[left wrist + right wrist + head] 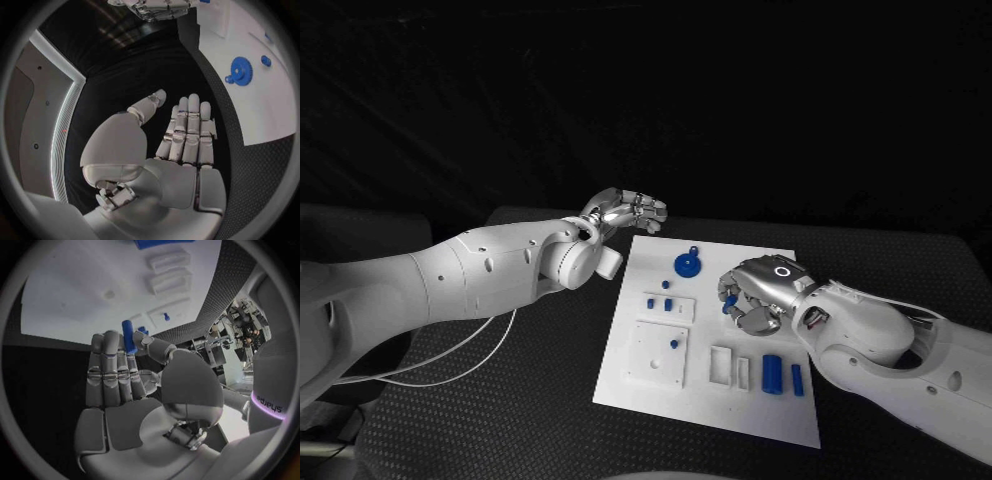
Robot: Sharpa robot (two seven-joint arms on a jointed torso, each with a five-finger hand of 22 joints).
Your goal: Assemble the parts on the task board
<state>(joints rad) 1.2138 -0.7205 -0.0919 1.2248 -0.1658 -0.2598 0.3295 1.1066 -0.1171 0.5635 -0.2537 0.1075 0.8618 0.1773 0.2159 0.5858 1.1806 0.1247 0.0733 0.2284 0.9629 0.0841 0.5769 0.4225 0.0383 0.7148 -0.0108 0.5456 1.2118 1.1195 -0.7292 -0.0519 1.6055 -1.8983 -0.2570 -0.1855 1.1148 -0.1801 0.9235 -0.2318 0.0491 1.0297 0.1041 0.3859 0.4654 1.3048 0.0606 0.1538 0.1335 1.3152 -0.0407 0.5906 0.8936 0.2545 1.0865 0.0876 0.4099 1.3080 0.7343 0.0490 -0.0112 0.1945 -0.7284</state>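
A black table with a finely dotted, matte top carries the task board, a flat white rectangular plate; behind it hangs dark creased cloth. At the board's near end lie two blue cylinders beside a shallow rectangular recess, and a square raised panel carries a small blue peg. Above the board's middle right, the right hand of jointed silver metal pinches a slim blue peg between thumb and fingertips. Toward the far end a toothed blue gear rests flat on the board. Just off the board's far left corner, the left hand hovers with fingers bent and together, holding nothing.
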